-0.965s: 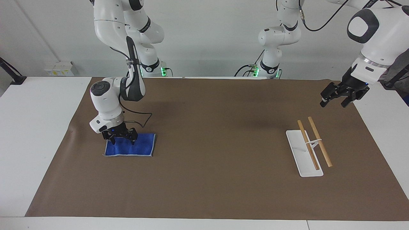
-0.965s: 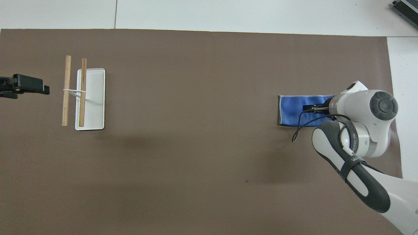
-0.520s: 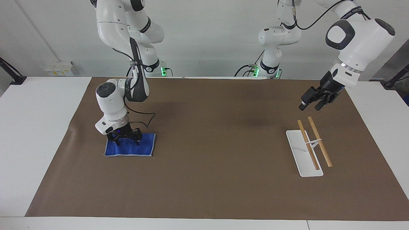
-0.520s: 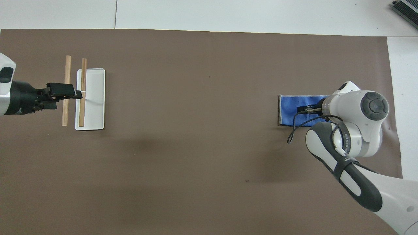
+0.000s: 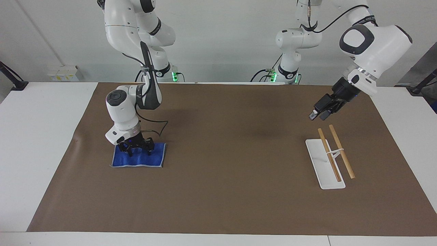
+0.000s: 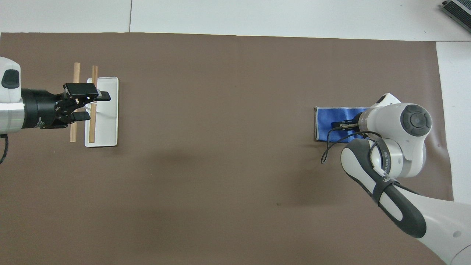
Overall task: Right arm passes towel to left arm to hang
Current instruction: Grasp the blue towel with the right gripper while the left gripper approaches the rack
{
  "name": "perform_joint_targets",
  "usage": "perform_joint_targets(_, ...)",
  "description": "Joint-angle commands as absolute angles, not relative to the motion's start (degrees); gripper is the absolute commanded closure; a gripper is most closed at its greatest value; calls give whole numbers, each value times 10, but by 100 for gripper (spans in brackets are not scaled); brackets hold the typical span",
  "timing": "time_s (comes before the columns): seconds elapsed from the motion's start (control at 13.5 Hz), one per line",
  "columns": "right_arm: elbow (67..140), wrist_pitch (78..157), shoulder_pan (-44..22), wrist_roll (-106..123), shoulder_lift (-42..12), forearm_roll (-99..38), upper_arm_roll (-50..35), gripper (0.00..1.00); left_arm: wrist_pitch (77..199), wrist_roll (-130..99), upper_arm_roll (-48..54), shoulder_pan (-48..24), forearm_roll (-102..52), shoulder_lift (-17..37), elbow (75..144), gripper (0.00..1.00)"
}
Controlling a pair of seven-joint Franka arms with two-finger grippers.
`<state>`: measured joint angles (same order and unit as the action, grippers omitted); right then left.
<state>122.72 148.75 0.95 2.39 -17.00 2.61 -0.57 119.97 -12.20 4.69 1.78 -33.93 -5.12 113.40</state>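
Observation:
The blue towel (image 5: 150, 159) lies flat on the brown mat at the right arm's end, and its edge farthest from the robots is slightly rippled. It also shows in the overhead view (image 6: 329, 125). My right gripper (image 5: 138, 150) points down with its fingers spread, tips on the middle of the towel. In the overhead view the right wrist covers most of that gripper (image 6: 342, 125). My left gripper (image 5: 316, 114) hangs open and empty in the air over the wooden-bar rack (image 5: 329, 160); in the overhead view the gripper (image 6: 96, 106) covers the bars.
The rack is a white tray (image 6: 106, 110) with two wooden bars (image 6: 75, 129) raised on a white stand, at the left arm's end. The brown mat (image 5: 232, 143) covers the table between rack and towel. A black cable loops from the right wrist.
My left arm has swung in from the table's end until its gripper is over the rack. My right gripper has shifted slightly along the towel toward the left arm's end, and the towel's edge has rippled.

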Motion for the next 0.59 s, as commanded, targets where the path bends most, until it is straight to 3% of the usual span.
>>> perform_joint_targets(0.0, 1238, 1492, 13, 22, -163, 20, -8, 87, 1226, -127, 42, 7, -353, -69, 1171, 0)
perform_joint_targets(0.22, 1238, 1469, 11, 7, -136, 14, -10, 91, 1235, -127, 42, 7, -352, -69, 1172, 0)
perform_joint_targets(0.37, 1238, 1455, -9, -24, -120, 13, -11, 100, 1234, -127, 42, 6, -352, -69, 1172, 0)
perform_joint_targets(0.52, 1234, 1430, -31, -62, -104, 13, -11, 100, 1232, -126, 42, 7, -352, -68, 1171, 0)
